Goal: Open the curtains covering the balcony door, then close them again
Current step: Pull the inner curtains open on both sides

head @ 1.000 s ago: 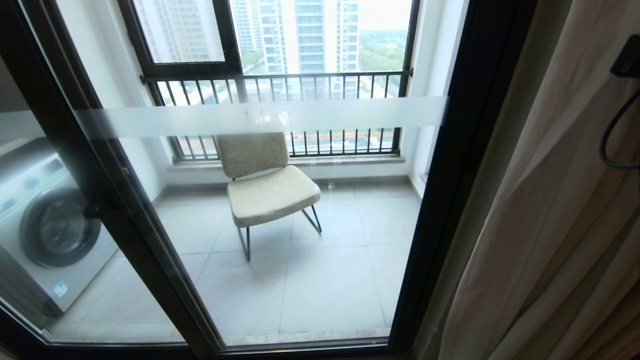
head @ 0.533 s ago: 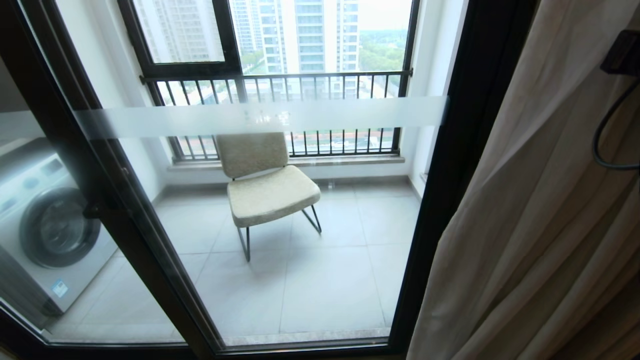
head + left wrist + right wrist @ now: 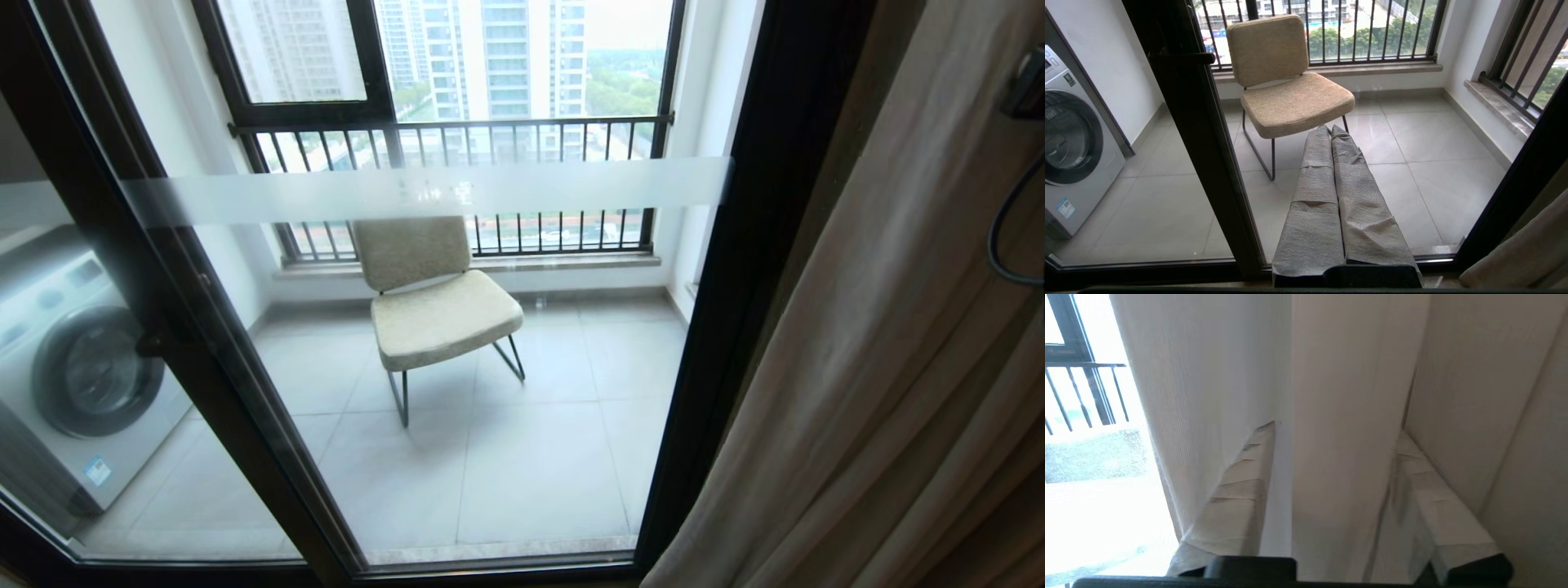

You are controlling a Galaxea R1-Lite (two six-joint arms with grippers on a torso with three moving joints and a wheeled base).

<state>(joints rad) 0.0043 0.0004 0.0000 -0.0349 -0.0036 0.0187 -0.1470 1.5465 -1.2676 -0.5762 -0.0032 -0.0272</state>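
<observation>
Curtains point(image 3: 890, 351): beige-cream woven drapes in long vertical folds, gathered at the right of the head view, beside the door's right frame post; their left edge slants down across that post toward the floor.
Curtain edge point(image 3: 1167, 396): the same opaque beige fabric at the drapes' window-side edge, daylight and railing bars showing beyond it.
Right gripper point(image 3: 1337, 428): fingers spread apart, a fold of curtain standing between them; whether either finger presses the cloth I cannot tell.
Balcony door point(image 3: 718, 269): black-framed glass, uncovered across its width, frosted band running level over the pane.
Left gripper point(image 3: 1331, 130): fingers pressed together, empty, pointing at the glass, well apart from the curtains.
Open room: tiled balcony floor behind the glass, with a padded chair point(image 3: 433, 294) near the middle and a washing machine point(image 3: 73, 367) at the left.
</observation>
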